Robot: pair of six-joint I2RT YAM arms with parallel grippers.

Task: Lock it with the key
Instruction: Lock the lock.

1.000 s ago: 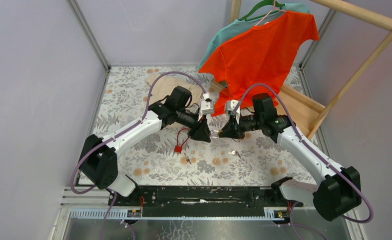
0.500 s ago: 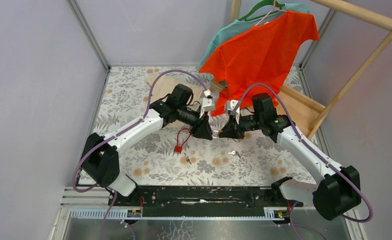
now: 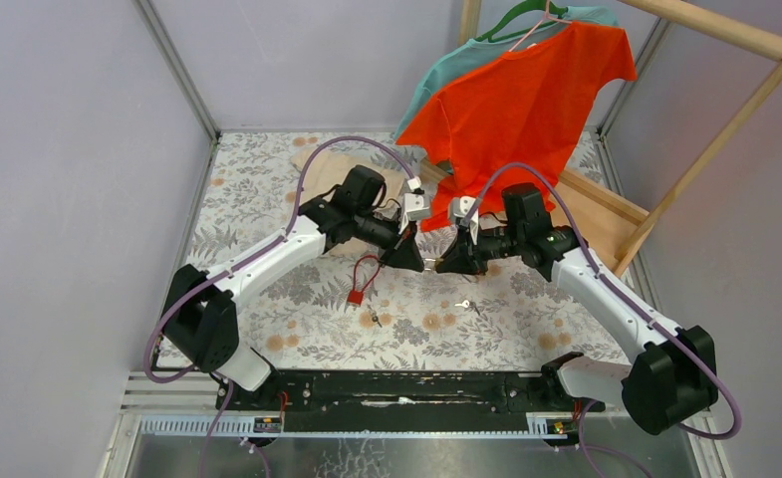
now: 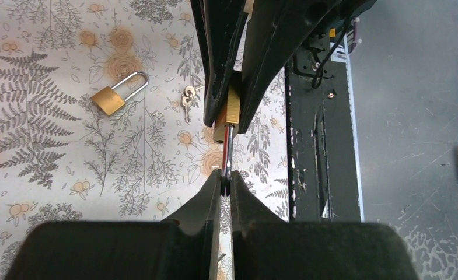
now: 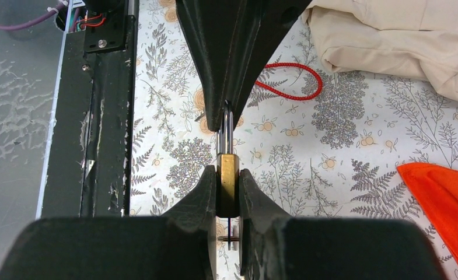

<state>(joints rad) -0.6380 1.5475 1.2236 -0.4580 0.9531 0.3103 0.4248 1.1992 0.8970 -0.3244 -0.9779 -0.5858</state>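
Over the last second the left pincer [image 4: 226, 179] has slid toward the right one, and the gap seen between their tips in the top view has narrowed. The right arm has barely shifted.

We see the right pincer [image 5: 227, 178] clenched on the body of a small brass padlock [image 5: 227, 175], held in the air above the middle of the flower-printed worktop [image 3: 267, 239]. The left pincer is clenched on the padlock's silver shackle [image 5: 226, 137], tip to tip with the right. A thin dark piece shows under the body in the right wrist view; we cannot tell whether it is the key.

On the worktop lie a second brass padlock with a steel loop [image 4: 118, 93] and, just beside it, a small bunch of silver keys [image 4: 186, 99], both apart from the pincers. A thin red cord [image 5: 290, 81] loops near a crumpled beige cloth [image 5: 390, 41] toward the far side.

For room, the held lock hangs over bare worktop, well apart from both side walls. The black base rail [image 4: 317, 146] marks the near edge, with a grey floor beyond it. Toward the far right an orange T-shirt [image 3: 526, 100] hangs from a light wooden rack [image 3: 705, 149], its hem close behind the two wrists in the top view.
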